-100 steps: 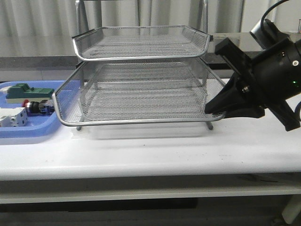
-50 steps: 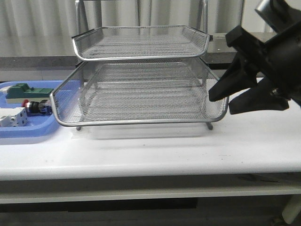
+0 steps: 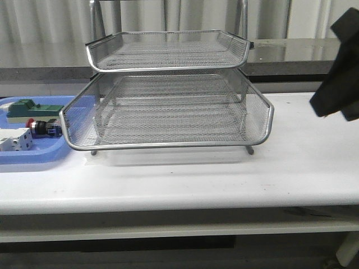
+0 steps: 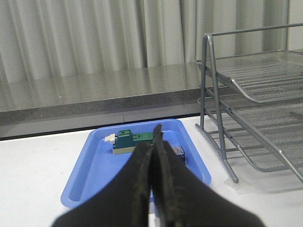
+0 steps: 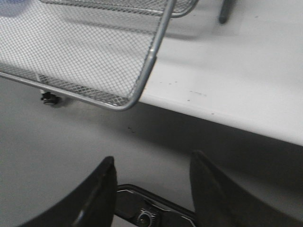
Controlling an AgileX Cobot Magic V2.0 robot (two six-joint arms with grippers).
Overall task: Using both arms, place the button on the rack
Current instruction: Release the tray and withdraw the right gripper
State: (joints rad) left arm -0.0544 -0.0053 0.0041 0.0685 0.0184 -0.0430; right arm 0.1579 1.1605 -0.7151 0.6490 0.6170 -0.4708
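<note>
- The small red-headed push-button switch [image 3: 40, 128] was found lying in the flat blue plastic tray [image 3: 53, 150] at the left end of the white bench [image 3: 224, 179], between a green block [image 3: 31, 107] and a white blocky switch [image 3: 14, 139]; nothing held it.
- The step in hand was judged to be the approach to pick-up, with no grasp yet made.
- The left black gripper [image 4: 152, 156] was seen with its fingers pressed together, empty, pointing toward the tray.
- The right black gripper [image 5: 151, 189] was seen spread wide and empty, near the bench's front right edge.
- The next move was judged to call for parting the left fingers and lowering over the button.
- The silver wire-mesh letter rack [image 3: 168, 112] stood mid-bench, its wire lip just beside the tray; open bench was noted in front and to the right.
</note>
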